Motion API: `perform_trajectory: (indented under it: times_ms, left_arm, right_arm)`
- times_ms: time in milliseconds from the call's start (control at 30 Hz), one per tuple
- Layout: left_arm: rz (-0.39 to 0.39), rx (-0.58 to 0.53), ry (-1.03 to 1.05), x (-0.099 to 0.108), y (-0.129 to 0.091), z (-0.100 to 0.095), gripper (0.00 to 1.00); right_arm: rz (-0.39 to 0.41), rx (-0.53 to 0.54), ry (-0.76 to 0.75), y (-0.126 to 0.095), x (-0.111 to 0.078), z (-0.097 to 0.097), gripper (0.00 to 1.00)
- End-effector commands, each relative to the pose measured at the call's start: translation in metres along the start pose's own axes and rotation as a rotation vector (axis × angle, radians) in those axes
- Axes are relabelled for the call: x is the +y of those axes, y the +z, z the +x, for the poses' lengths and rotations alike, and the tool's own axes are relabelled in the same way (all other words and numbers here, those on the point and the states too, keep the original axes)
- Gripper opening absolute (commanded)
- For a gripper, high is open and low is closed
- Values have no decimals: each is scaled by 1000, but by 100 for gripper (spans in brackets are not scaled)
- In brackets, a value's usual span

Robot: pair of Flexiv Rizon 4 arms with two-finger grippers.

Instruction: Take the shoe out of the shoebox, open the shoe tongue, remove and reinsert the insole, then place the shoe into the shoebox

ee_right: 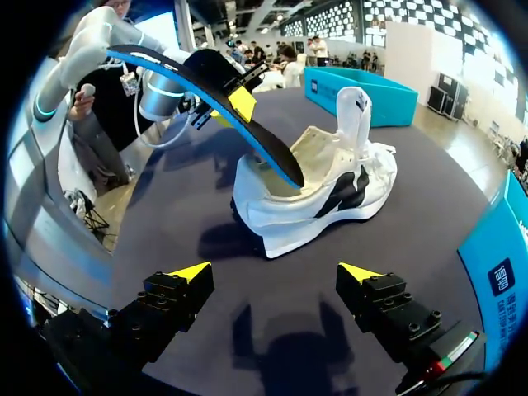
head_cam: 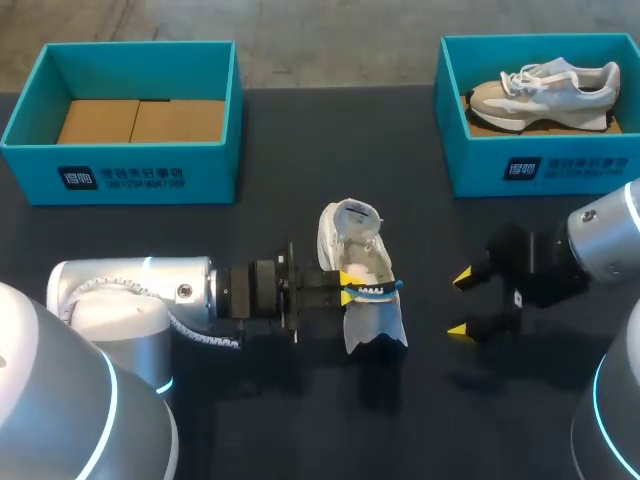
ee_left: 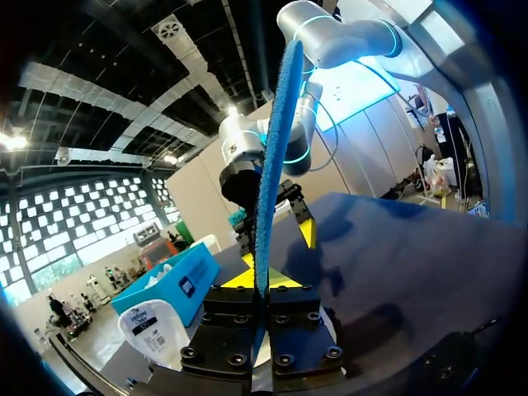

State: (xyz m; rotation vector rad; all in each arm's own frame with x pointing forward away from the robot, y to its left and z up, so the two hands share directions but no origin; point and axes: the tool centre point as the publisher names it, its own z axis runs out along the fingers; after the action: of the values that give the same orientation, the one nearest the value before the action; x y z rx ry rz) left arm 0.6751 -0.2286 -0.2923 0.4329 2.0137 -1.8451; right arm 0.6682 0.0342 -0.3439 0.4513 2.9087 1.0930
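Left fingers (head_cam: pixel 348 297) clamp the blue insole (ee_left: pixel 268 190), right fingers (head_cam: pixel 463 277) apart; white shoe (head_cam: pixel 357 252) points toe-first away from the robot.

Left fingers (ee_left: pixel 231 313) together, right fingers (ee_right: pixel 177 293) apart

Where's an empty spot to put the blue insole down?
Bare table lies between the left shoebox and right shoebox, beyond the white shoe, and along the near edge. Crowded around the shoe: the left gripper holds the insole there, the right gripper open beside it.
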Motion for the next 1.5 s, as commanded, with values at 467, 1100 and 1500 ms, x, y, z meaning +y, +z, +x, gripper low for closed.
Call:
perform_trajectory:
  times_ms: [467,1100,1500]
  left_arm:
    - [8,-37,67,11,7,-7,0]
    - [-41,1,93,31,10,-5,0]
    - [-57,29,143,43,14,-13,0]
  right_arm:
    - [1,-2,-1,1,0,1,100]
    - [1,-2,-1,1,0,1,100]
    - [1,-2,-1,1,0,1,100]
